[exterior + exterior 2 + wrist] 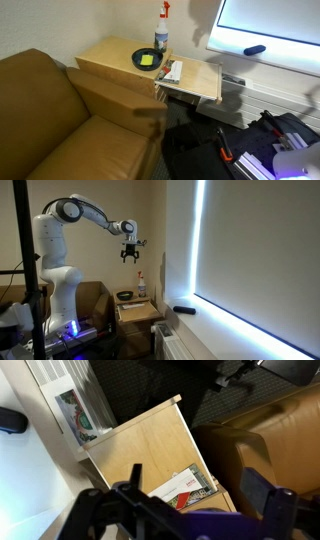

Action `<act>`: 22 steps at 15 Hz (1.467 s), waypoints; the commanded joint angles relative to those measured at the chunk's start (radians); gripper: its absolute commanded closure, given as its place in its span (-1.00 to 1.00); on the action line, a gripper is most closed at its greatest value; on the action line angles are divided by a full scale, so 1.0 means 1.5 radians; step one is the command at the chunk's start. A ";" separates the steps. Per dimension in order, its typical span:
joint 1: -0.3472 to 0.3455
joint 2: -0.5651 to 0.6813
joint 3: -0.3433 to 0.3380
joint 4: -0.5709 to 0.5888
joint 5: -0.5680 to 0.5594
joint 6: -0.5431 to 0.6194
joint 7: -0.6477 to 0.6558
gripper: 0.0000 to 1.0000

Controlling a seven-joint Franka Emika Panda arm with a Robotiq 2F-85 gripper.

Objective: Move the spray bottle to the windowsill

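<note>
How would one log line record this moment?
end effector: open, empty, aloft | red-headed translucent-white spray bottle: upright on light wooden table | white windowsill: bottle absent

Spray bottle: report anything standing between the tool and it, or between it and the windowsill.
Nothing visible blocks either path. The tool hangs open, high above the bottle, with only air between. A small dark object lies on the windowsill, toward the bottle's end; set down clear of it.
</note>
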 commanded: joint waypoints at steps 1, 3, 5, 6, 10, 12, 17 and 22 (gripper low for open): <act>-0.017 0.161 0.040 0.168 0.042 -0.019 -0.029 -1.00; -0.033 0.207 0.057 0.246 0.106 -0.035 -0.030 -1.00; -0.036 0.174 0.075 0.181 0.068 -0.004 -0.005 -1.00; -0.038 0.178 0.079 0.182 0.066 -0.004 -0.004 -1.00; -0.024 0.288 0.112 0.247 0.069 -0.046 0.001 -1.00; -0.014 0.344 0.142 0.286 0.063 -0.068 0.003 -1.00; 0.020 0.503 0.184 0.465 0.040 0.001 0.105 -1.00; 0.060 0.581 0.158 0.623 -0.032 0.097 0.211 -1.00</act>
